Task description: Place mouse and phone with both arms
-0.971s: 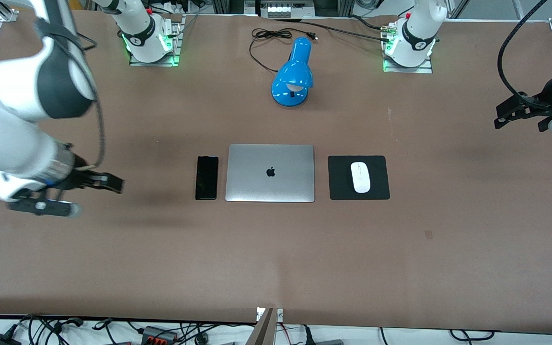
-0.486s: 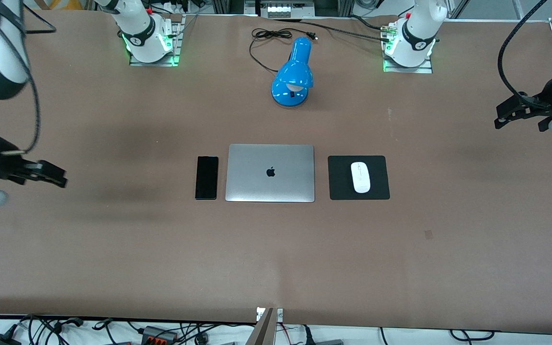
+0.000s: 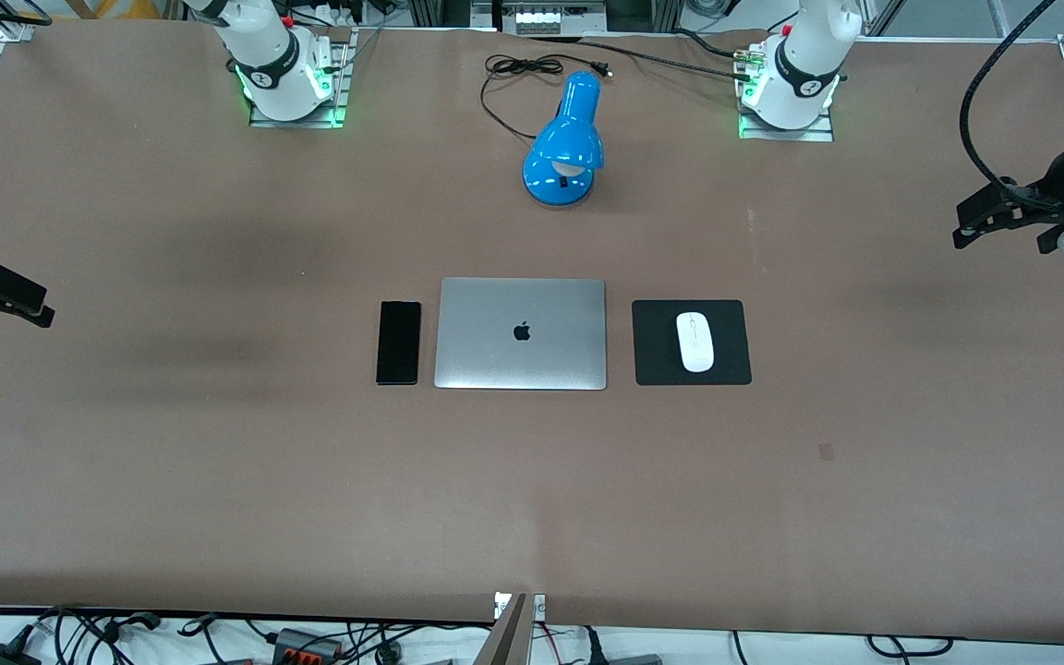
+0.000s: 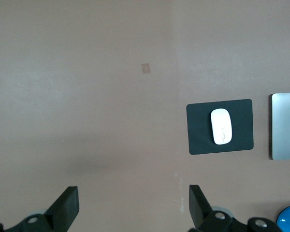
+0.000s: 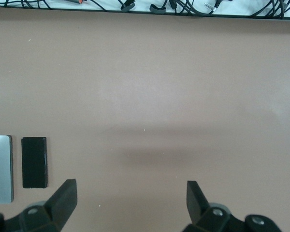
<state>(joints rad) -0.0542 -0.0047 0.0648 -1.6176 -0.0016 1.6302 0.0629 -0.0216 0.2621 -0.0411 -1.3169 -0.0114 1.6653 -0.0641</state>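
Note:
The white mouse (image 3: 695, 342) lies on a square black pad (image 3: 731, 356) beside the closed silver laptop (image 3: 521, 333), toward the left arm's end of the table. It also shows in the left wrist view (image 4: 221, 126). The black phone (image 3: 398, 342) lies flat on the table beside the laptop, toward the right arm's end, and shows in the right wrist view (image 5: 34, 162). My left gripper (image 3: 985, 220) is open and empty over bare table at the left arm's end. My right gripper (image 3: 19, 300) is open and empty over bare table at the right arm's end.
A blue desk lamp (image 3: 569, 143) lies on the table farther from the front camera than the laptop, its black cord (image 3: 513, 69) coiled between the two arm bases. Cables hang along the table's near edge (image 5: 159, 6).
My right arm has drawn back toward its end of the table, away from the phone, and has risen mostly out of the front view. The left arm, mouse and phone have not moved.

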